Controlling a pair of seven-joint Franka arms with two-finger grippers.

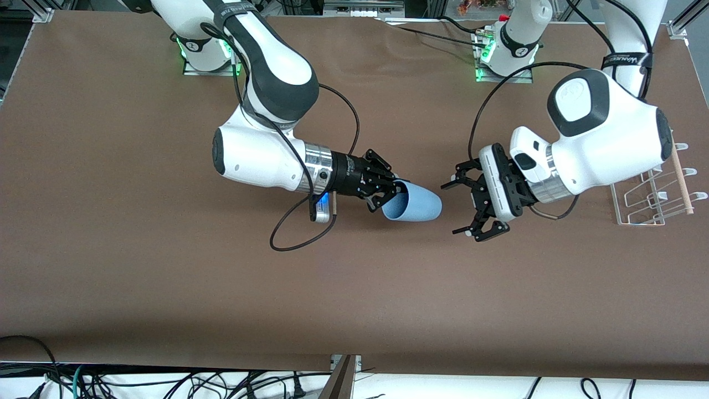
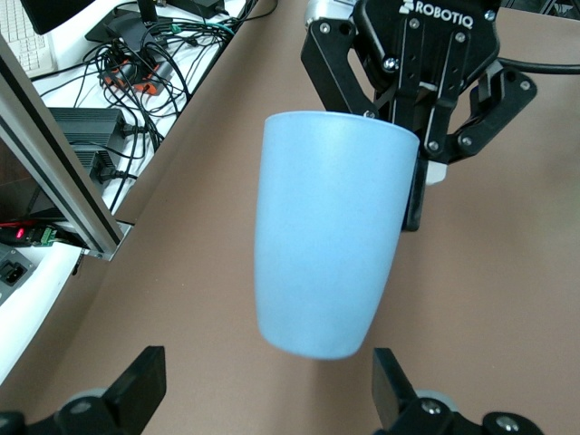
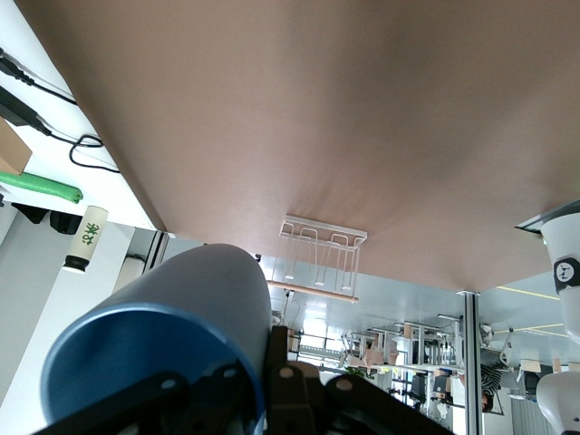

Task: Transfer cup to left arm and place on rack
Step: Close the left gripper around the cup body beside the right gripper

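Two white jointed robot arms meet over the middle of a brown tabletop (image 1: 166, 288). The right arm's all-black tool (image 1: 382, 188) is clamped on the rim of a small light-blue matte plastic tumbler with no handle, the cup (image 1: 414, 206), which is held up in the air on its side, its closed base pointing toward the other arm. The left arm's tool (image 1: 468, 208), a flat white body with black fingers, hangs just beside that base with its fingers spread wide and nothing between them. In the left wrist view the cup (image 2: 326, 236) sits between the two open fingertips (image 2: 136, 385), though whether they already flank its base or stop just short is hard to judge.

So the cup is lifted and presented, but the handover is not yet made. Left to do: the grip by the left tool, the release by the right one, and the carry to the small white wire dish rack with a light wooden dowel (image 1: 656, 191), standing at the left arm's end of the tabletop.
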